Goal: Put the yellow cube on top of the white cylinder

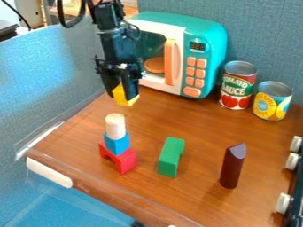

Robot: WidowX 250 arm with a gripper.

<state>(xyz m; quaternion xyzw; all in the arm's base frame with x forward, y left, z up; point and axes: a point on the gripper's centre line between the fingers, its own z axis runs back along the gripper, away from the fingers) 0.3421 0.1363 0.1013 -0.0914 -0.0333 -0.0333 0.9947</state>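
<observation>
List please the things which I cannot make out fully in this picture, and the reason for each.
All in the camera view:
- Yellow cube: upper part, covered by the jaws of the gripper.
- Whether it is exactly above the white cylinder: one slanted angle cannot settle this.
- Toy microwave: part of its front, behind the arm.
- Stove: cut off by the right edge.
- Dark item: mostly cut off by the bottom edge.

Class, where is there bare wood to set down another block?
Between the green block and the dark red post, and from the green block back toward the microwave. It is crowded at the white cylinder, stacked on the blue cube and red arch, with the gripper holding the yellow cube above, and by the two cans near the microwave.
</observation>
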